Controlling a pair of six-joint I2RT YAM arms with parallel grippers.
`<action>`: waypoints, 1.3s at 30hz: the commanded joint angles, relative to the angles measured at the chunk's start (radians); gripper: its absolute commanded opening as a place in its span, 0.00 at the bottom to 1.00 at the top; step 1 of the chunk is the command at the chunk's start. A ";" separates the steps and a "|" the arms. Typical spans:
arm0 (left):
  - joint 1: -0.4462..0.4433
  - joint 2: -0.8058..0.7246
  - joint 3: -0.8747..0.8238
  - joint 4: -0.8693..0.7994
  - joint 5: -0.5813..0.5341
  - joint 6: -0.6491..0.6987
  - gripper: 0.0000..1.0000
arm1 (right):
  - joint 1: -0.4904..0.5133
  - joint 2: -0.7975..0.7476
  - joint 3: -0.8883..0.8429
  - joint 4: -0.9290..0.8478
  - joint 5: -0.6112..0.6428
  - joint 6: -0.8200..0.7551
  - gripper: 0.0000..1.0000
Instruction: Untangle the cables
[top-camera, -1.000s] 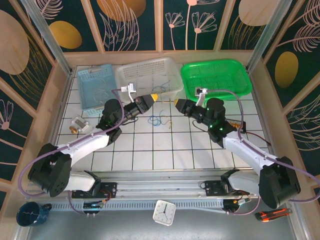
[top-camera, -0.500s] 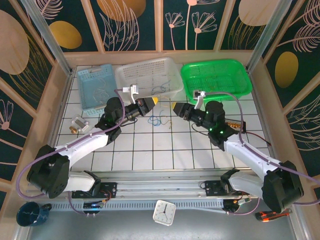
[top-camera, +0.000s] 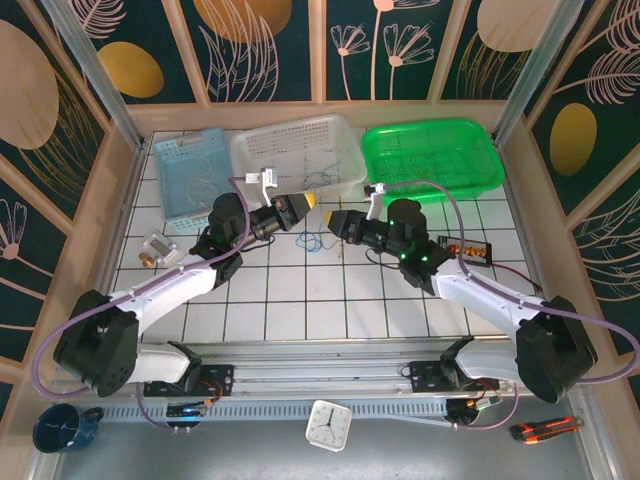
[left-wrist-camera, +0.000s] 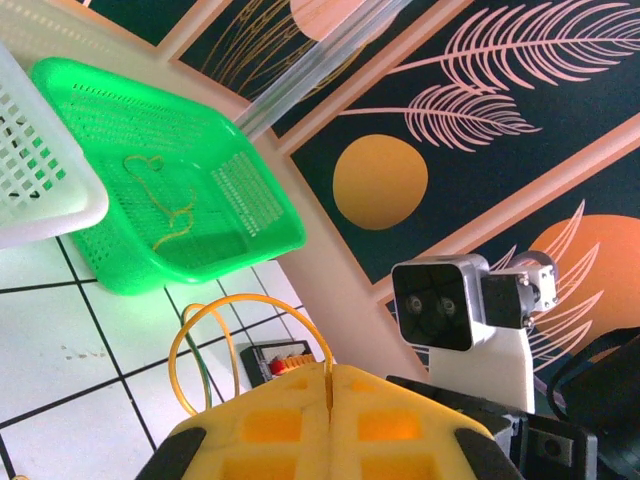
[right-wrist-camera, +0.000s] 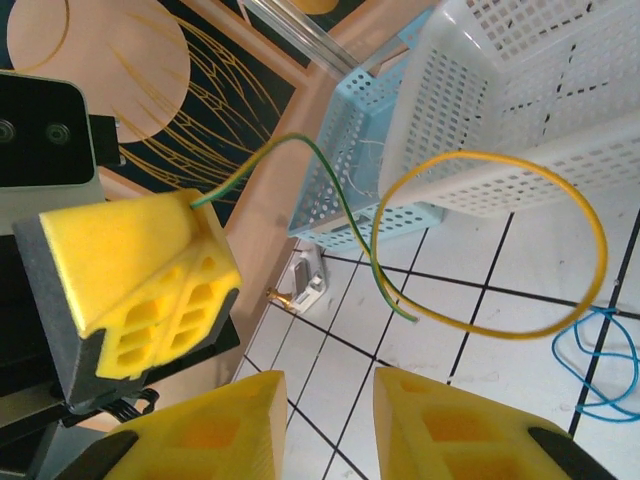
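Note:
My left gripper (top-camera: 308, 201) is shut on a thin yellow cable (left-wrist-camera: 250, 305), held above the tiles in front of the white basket (top-camera: 262, 148). The cable curls out of its closed tips (left-wrist-camera: 328, 375) in a loop, with a green strand (left-wrist-camera: 201, 385) beside it. In the right wrist view the same yellow loop (right-wrist-camera: 590, 225) and green strand (right-wrist-camera: 365, 235) hang from the left gripper (right-wrist-camera: 140, 285). My right gripper (top-camera: 331, 219) faces it from the right, open, fingers (right-wrist-camera: 450, 420) apart with nothing between them. A blue cable (top-camera: 315, 240) lies curled on the tile below both grippers.
A light blue basket (top-camera: 195, 175) stands at the back left. The green basket (top-camera: 480, 165) at the back right holds a yellowish wire (left-wrist-camera: 170, 215). A small white metal part (top-camera: 155, 248) lies left, and a black strip with orange pieces (top-camera: 470, 248) lies right.
My right arm has moved left, bringing its gripper close to the left one. The left gripper has stayed almost still, keeping hold of the yellow cable.

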 joint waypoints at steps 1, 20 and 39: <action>-0.007 -0.011 0.019 0.025 0.010 0.010 0.00 | 0.006 0.009 0.050 0.027 0.012 -0.017 0.28; -0.007 -0.013 0.029 0.035 0.006 0.004 0.00 | 0.034 0.025 -0.036 0.122 0.018 0.078 0.45; -0.007 -0.022 0.033 0.042 0.006 -0.007 0.00 | 0.034 0.124 0.011 0.190 0.003 0.096 0.45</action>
